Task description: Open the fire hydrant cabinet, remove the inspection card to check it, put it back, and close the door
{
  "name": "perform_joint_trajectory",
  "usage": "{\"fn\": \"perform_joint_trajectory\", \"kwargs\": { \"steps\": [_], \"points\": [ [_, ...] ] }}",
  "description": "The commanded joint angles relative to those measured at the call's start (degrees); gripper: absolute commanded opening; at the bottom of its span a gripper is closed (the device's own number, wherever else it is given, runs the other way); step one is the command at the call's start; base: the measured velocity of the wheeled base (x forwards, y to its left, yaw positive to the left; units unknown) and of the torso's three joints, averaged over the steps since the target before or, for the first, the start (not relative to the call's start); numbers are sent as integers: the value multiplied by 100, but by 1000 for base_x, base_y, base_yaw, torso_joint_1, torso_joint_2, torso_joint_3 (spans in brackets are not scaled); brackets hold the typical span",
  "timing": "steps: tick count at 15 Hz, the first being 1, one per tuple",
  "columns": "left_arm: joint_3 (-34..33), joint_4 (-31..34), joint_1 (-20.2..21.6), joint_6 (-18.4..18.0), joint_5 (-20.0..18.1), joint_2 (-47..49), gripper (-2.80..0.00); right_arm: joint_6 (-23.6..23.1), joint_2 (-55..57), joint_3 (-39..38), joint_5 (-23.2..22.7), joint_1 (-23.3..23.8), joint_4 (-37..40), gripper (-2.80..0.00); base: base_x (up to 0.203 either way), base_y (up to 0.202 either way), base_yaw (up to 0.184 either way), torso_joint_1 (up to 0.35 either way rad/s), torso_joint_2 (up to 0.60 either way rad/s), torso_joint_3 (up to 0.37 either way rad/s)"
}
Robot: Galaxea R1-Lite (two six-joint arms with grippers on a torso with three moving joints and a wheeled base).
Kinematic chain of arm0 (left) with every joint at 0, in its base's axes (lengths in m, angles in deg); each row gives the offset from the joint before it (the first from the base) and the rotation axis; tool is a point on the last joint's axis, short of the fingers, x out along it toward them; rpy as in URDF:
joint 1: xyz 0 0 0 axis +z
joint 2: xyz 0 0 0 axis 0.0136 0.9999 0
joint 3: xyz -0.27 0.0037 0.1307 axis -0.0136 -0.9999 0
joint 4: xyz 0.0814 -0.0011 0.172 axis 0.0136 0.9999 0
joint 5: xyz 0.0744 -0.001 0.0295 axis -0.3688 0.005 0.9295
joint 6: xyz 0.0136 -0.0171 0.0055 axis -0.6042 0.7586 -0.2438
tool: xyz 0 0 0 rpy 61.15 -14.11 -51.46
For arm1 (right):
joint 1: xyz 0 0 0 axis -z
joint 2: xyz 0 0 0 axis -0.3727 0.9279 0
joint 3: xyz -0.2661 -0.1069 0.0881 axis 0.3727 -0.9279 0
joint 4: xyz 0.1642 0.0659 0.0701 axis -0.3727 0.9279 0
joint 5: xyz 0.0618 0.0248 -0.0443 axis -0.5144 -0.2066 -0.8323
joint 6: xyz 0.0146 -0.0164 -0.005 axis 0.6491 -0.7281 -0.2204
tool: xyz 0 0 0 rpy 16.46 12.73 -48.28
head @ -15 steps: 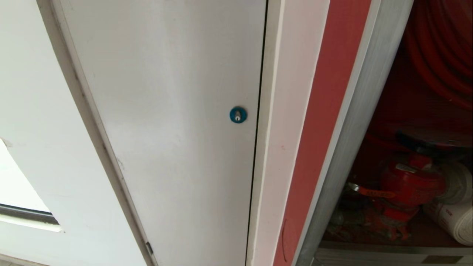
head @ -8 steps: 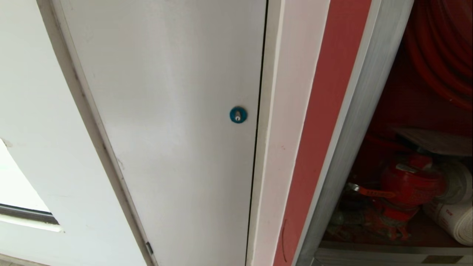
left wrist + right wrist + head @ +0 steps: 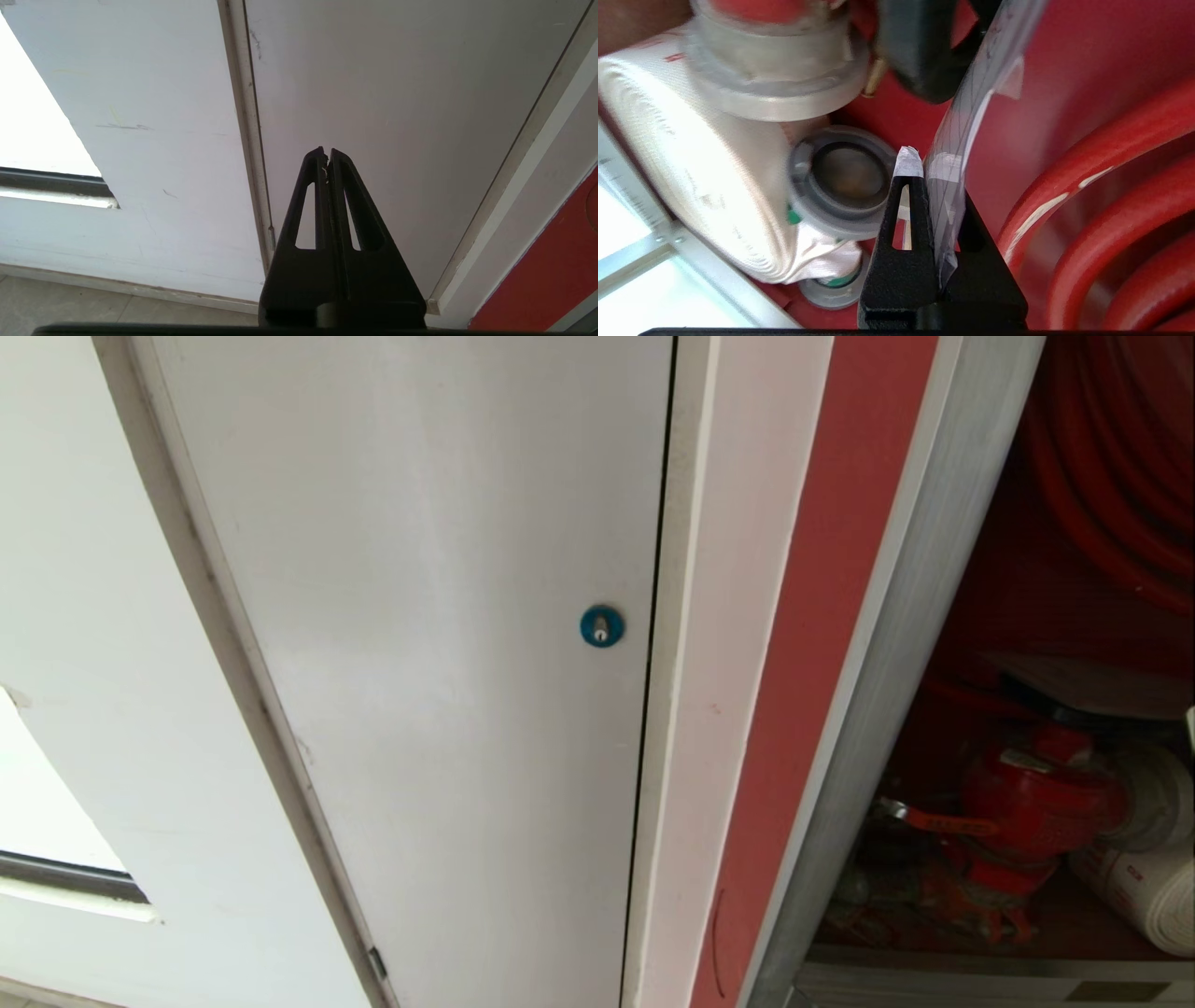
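The fire hydrant cabinet [image 3: 896, 663] stands open at the right, silver-framed and red-lined, with the red hose coil [image 3: 1120, 476] above the red hydrant valve [image 3: 1036, 803]. Its door is out of view. My right gripper [image 3: 924, 172] is inside the cabinet, shut on the inspection card [image 3: 966, 121], a clear sleeve with lined paper that runs up past the black handwheel [image 3: 920, 46]. In the head view the card [image 3: 1102, 686] shows as a pale sheet above the valve. My left gripper [image 3: 327, 151] is shut and holds nothing, parked before the plain white panel.
A plain white door [image 3: 420, 616] with a round blue lock [image 3: 601, 626] fills the left of the head view. Close to my right gripper are a rolled-up white hose [image 3: 691, 163] with its metal coupling [image 3: 840, 177] and the red hose loops [image 3: 1111, 186].
The card above the valve has turned from a dark edge to a pale face and shifted slightly. The left arm and the head view have not moved.
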Motion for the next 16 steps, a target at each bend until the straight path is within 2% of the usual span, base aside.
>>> {"fn": "perform_joint_trajectory", "kwargs": {
  "steps": [1,9,10,16],
  "points": [
    [-35,-2,-3,1,5,7,-280,-61,136,73,-3,-34,-147,-280,0,0,0,0,0,0],
    [-35,-2,-3,1,5,7,-280,-58,200,107,-19,-64,-179,-280,0,0,0,0,0,0],
    [-35,-2,6,1,5,7,-280,-53,200,91,-28,-81,-179,0,0,0,0,0,0,0],
    [-35,-2,2,1,5,2,-280,-35,174,81,16,-105,-170,0,0,0,0,0,0,0]
  ]
}}
